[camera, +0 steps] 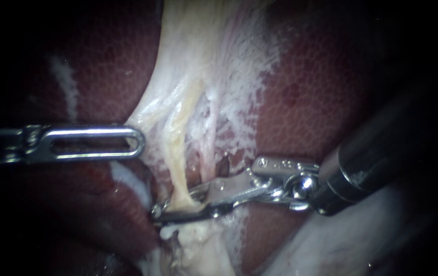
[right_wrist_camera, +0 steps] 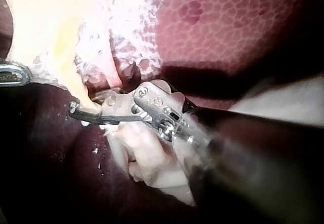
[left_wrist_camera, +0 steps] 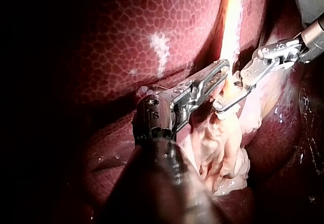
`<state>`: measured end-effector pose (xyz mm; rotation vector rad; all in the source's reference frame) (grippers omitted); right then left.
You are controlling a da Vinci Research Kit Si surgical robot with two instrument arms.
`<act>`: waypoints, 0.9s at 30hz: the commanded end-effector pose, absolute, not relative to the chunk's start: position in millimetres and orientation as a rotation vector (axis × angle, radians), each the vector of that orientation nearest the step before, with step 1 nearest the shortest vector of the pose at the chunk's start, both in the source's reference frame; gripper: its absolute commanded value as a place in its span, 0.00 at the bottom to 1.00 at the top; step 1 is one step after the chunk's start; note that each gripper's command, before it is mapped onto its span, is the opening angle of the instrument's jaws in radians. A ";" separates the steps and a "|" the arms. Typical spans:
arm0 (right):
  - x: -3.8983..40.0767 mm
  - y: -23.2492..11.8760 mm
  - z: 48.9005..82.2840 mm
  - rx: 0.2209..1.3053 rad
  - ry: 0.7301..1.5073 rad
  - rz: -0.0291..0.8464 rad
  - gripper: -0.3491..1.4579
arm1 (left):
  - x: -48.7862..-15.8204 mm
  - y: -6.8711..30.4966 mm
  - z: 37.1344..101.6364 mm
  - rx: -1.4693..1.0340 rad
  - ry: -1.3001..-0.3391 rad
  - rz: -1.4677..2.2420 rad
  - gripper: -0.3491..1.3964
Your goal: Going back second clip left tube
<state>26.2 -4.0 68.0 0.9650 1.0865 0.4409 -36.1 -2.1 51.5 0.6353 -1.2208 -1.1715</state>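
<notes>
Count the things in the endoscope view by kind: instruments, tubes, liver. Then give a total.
Instruments: 2, the left instrument and the right instrument
Tubes: 2, the yellow tube and the thin pink tube beside it
Liver: 1
Total: 5

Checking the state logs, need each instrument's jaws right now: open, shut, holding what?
Left instrument: shut, holding the edge of the pale tissue.
Right instrument: open, with the tube between its jaws.
</notes>
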 end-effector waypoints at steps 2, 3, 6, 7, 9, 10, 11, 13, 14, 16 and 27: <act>26.1 -4.0 68.1 0.963 1.087 0.440 0.00 | -36.1 -2.1 51.5 0.635 -1.221 -1.171 0.00; 26.1 -4.1 68.2 0.963 1.087 0.440 0.00 | -36.1 -2.1 51.5 0.635 -1.221 -1.171 0.00; 26.1 -4.1 68.3 0.963 1.087 0.439 0.00 | -36.1 -2.1 51.5 0.635 -1.221 -1.171 0.00; 26.1 -4.1 68.3 0.963 1.087 0.439 0.00 | -36.1 -2.1 51.5 0.635 -1.221 -1.171 0.00; 26.1 -4.2 68.3 0.963 1.087 0.439 0.00 | -36.1 -2.1 51.5 0.635 -1.221 -1.171 0.00; 26.1 -4.2 68.3 0.963 1.087 0.439 0.00 | -36.1 -2.1 51.5 0.635 -1.221 -1.171 0.00; 26.1 -4.1 68.3 0.963 1.087 0.439 0.01 | -36.1 -2.1 51.5 0.635 -1.221 -1.171 0.00; 26.2 -4.1 68.3 0.965 1.087 0.437 0.10 | -36.1 -2.1 51.5 0.635 -1.221 -1.171 0.00; 26.2 -4.1 68.3 0.966 1.087 0.438 0.14 | -36.1 -2.1 51.5 0.635 -1.221 -1.171 0.00; 26.3 -4.0 68.2 0.956 1.094 0.424 0.25 | -36.1 -2.1 51.5 0.635 -1.221 -1.171 0.00; 27.1 -3.6 68.3 0.795 1.209 0.246 0.49 | -36.1 -2.1 51.5 0.635 -1.221 -1.171 0.00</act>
